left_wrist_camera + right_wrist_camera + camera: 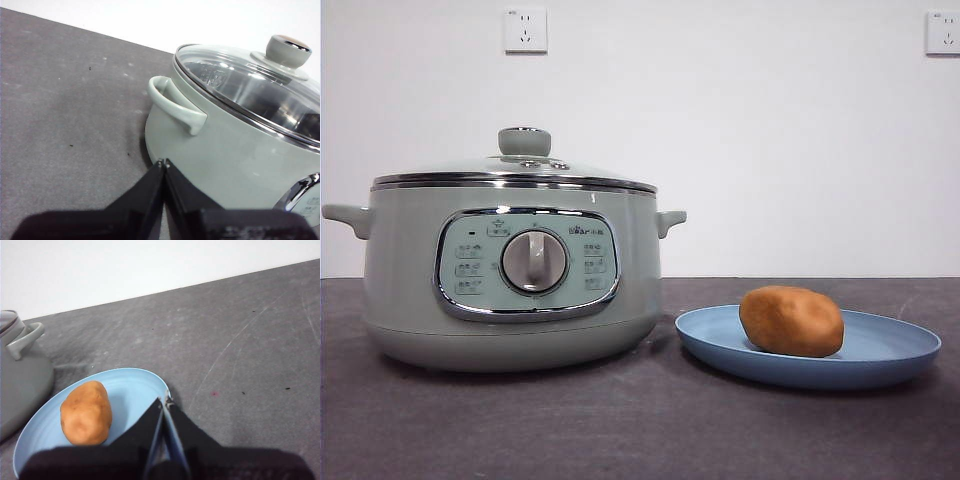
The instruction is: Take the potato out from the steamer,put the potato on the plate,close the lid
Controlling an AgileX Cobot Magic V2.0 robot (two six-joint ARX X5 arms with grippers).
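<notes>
The large round sage-green electric steamer (515, 275) stood on the left of the dark grey worktop (620, 430), and its domed glass lid (515, 172) with the pale-green knob (524, 141) sat square on the chrome rim. Just to its right, apart from the pot wall, lay the shallow light-blue plate (880, 365), and the smooth orange-brown oval potato (791, 321) rested on it, a little left of the plate's centre.

Neither arm showed in the front view. The left hand (163, 162) hung back in front of the steamer's left side, short of the side handle (175, 104), its two black jaws pressed tip to tip with nothing between them. The right hand (165, 401) hovered back short of the plate, likewise pinched closed and empty, clear of the potato.

By how things lay, all three parts of the task looked done. Nothing remained to do: each hand was already drawn back and would do well to stay still, the left keeping off the handle and lid so the seating was not jarred, the right avoiding the plate rim so the potato did not roll.
</notes>
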